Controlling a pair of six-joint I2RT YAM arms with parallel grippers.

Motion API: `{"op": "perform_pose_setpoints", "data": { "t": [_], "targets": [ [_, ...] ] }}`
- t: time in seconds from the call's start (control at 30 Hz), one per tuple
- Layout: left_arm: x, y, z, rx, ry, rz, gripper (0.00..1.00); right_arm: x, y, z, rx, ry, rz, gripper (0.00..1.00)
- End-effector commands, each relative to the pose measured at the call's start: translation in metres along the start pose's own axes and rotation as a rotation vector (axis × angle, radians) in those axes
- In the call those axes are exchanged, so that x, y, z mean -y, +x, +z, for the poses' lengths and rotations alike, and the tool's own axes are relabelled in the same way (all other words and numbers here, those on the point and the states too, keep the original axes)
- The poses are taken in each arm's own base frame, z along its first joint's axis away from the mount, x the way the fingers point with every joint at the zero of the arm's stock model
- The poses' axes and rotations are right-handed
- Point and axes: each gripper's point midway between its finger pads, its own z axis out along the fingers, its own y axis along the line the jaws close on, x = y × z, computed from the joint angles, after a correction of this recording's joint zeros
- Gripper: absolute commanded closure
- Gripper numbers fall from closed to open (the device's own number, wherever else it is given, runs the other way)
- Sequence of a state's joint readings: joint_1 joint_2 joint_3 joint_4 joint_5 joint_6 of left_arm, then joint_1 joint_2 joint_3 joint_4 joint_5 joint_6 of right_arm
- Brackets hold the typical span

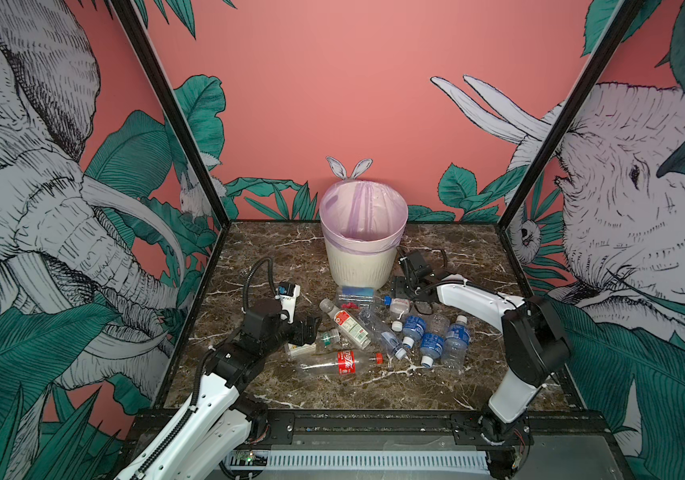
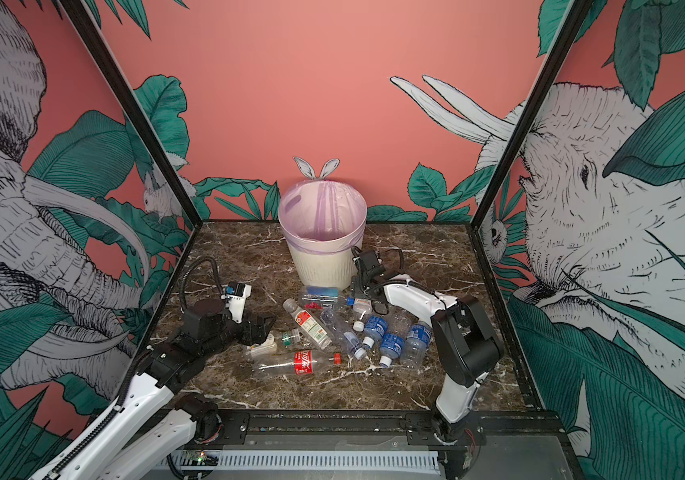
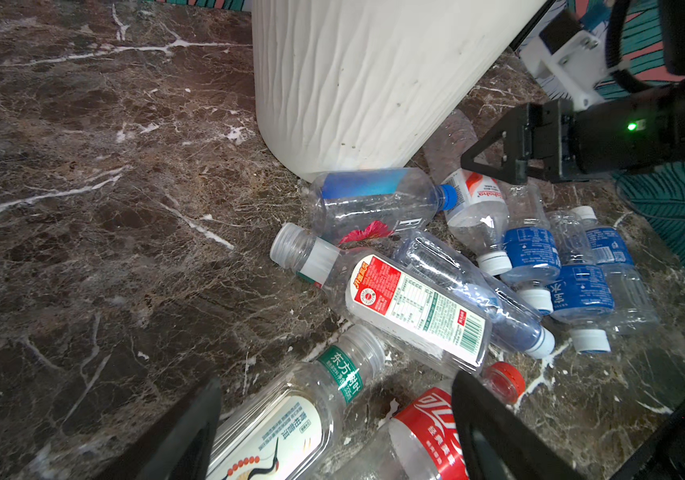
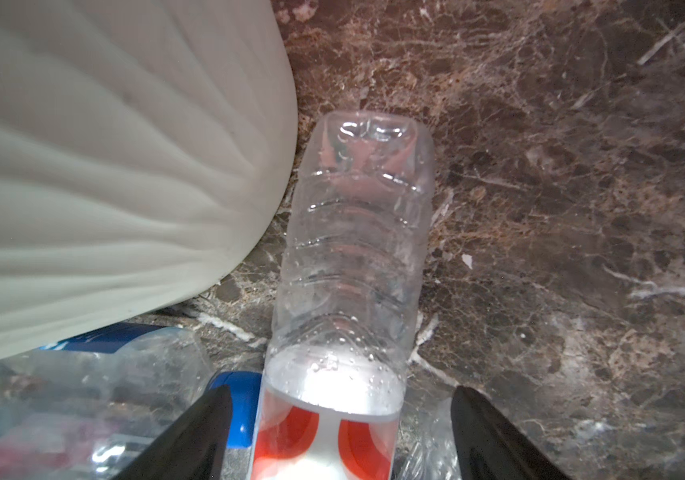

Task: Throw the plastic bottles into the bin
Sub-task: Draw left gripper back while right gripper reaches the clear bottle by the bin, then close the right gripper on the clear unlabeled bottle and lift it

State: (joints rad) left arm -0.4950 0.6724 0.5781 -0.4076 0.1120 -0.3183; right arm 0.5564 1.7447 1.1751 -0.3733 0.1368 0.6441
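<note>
Bottles (image 1: pixel 349 328): all on table (image 1: pixel 274 257), heaped before bin (image 1: pixel 357 266); none seen inside. Pick step: right gripper (image 4: pixel 341 392) open astride red-labelled bottle (image 4: pixel 353 249) beside bin; left gripper (image 3: pixel 334 378) open over two more. Next, likely: close, lift over bin, release.

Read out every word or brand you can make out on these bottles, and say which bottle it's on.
"东方树叶": green neck band of the clear plastic bottle with a cream label.
"ahaha", start hidden: red-and-white label of the small clear bottle.
Red label of the red-capped clear bottle: white script, "可口可乐" (Coca-Cola).
Fine print on the white-and-red label and the blue labels: too small.
</note>
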Motion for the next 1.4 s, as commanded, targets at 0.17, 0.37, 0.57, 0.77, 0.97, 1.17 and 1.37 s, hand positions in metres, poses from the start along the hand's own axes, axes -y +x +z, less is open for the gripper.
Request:
{"op": "perform_pose_setpoints", "data": {
  "t": [0.17, 0.37, 0.57, 0.77, 0.97, 1.17, 1.37],
  "targets": [
    [-0.003, 0.012, 0.000, -0.023, -0.008, -0.009, 0.13, -0.007, -0.011, 0.011, 0.023, 0.003, 0.023, 0.16],
    [-0.006, 0.016, -0.001, -0.024, -0.016, -0.013, 0.13, -0.007, -0.010, 0.022, 0.010, 0.009, 0.027, 0.17],
    [-0.007, 0.019, -0.002, -0.027, -0.021, -0.012, 0.13, -0.002, -0.009, 0.028, 0.005, 0.034, 0.041, 0.20],
    [-0.007, 0.018, -0.002, -0.026, -0.022, -0.010, 0.13, 0.001, -0.006, 0.032, 0.005, 0.036, 0.070, 0.23],
    [-0.008, 0.019, -0.003, -0.028, -0.024, -0.010, 0.13, 0.002, -0.007, 0.035, 0.003, 0.043, 0.084, 0.27],
    [-0.008, 0.019, -0.004, -0.026, -0.027, -0.012, 0.13, 0.007, -0.006, 0.038, -0.011, 0.074, 0.075, 0.24],
    [-0.009, 0.020, -0.003, -0.026, -0.028, -0.011, 0.13, 0.007, -0.006, 0.038, -0.006, 0.069, 0.080, 0.30]
  ]
}}
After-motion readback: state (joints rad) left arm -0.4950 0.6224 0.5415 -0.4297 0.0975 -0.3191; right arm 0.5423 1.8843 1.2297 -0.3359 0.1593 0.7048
